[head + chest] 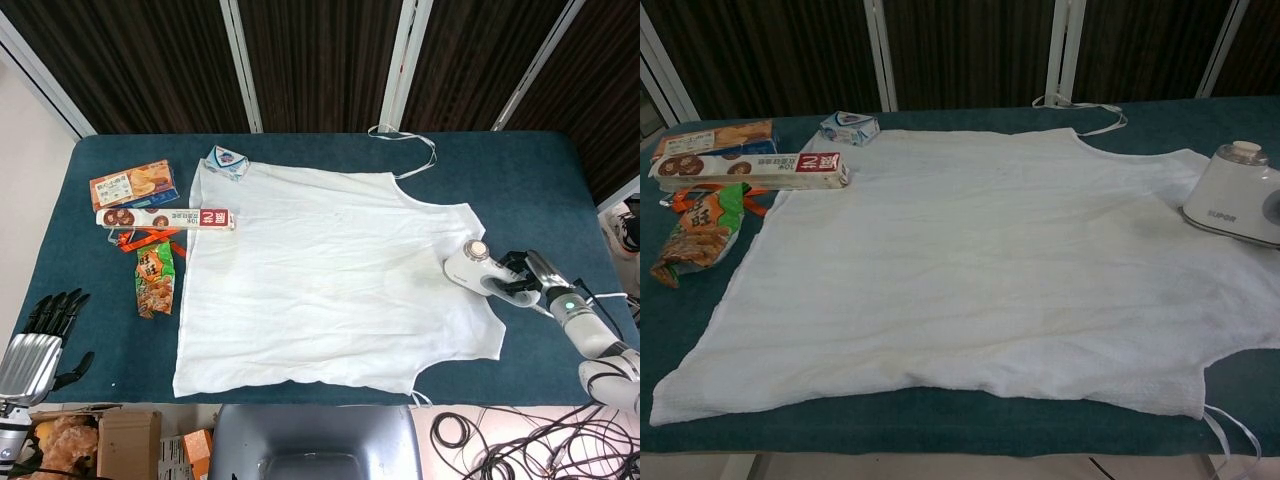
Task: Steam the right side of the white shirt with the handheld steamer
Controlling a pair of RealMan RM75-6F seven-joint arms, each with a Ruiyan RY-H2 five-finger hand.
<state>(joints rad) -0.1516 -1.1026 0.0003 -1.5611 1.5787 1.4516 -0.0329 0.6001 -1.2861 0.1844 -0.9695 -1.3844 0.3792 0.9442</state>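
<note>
Spread flat across the teal worktop, the white shirt, with the handheld steamer resting on its right edge beside the armhole, gripped at the handle by the fingers of the right hand; well off the shirt's left side, at the worktop's corner, the left hand, fingers apart and holding nothing. Likely risks: cloth bunching or dragging if pushed too hard, or missed fabric if drifting off the hem. Open cloth toward the shirt's middle and bare worktop beyond its right edge; snack boxes far across from the steamer.
</note>
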